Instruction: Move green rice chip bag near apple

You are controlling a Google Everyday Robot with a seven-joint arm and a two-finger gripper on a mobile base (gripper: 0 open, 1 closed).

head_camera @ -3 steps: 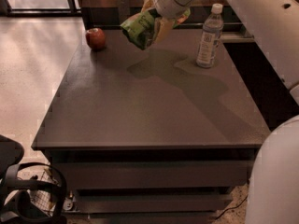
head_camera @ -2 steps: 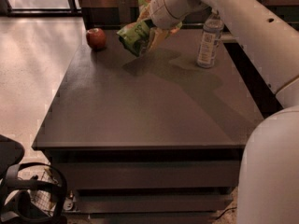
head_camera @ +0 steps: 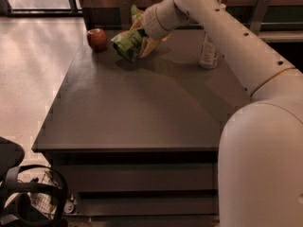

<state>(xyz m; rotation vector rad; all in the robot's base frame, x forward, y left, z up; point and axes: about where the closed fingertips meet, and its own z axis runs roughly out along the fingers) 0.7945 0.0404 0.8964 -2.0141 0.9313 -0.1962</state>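
**Bag at the apple's side, set-down not yet made**

The carry looked close to its end. The gripper [head_camera: 142, 44] was pinching the green rice chip bag [head_camera: 128, 44], its jaws closed on the bag's middle. The bag hung tilted just above the table [head_camera: 142, 112], with its shadow on the top directly beneath. It sat at about 3 o'clock of the apple [head_camera: 97, 39], near it but not touching, with a strip of bare tabletop between them. The apple stood toward 11 o'clock on the tabletop, close to the far left corner.

By my judgement, the next move called for a short lowering until the bag met the surface, then a release. Pushing further toward 9 o'clock risked nudging the apple, which would roll easily.

The arm [head_camera: 227, 32] reached in from the lower right, rose to a bend at the top of the view and angled down toward 8 o'clock, wrist tipped toward the bag. A clear water bottle [head_camera: 208, 51] stood at 3 o'clock of the bag, well apart, partly behind the arm.
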